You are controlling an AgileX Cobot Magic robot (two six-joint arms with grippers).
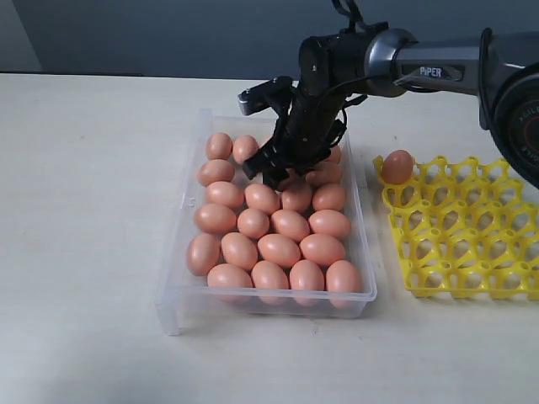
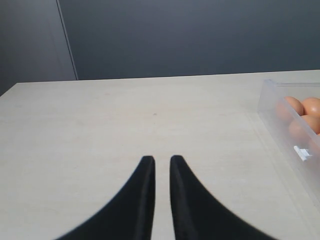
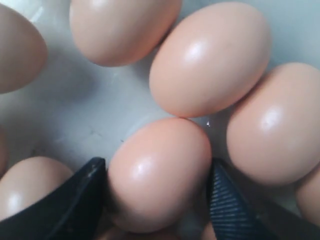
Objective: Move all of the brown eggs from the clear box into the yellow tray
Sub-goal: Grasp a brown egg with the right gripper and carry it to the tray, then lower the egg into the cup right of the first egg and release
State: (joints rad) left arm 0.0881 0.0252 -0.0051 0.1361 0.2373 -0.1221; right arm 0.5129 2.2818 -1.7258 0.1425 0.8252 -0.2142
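One brown egg [image 3: 157,175] in the clear box [image 1: 178,252] sits between the wide-spread right jaws.

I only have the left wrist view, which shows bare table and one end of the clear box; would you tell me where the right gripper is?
Observer: The right gripper is down inside the clear box, open and straddling one brown egg.
Operator: Thank you; is anything in the yellow tray?
Observer: One egg sits in a corner cup of the yellow tray, on the side nearest the box.
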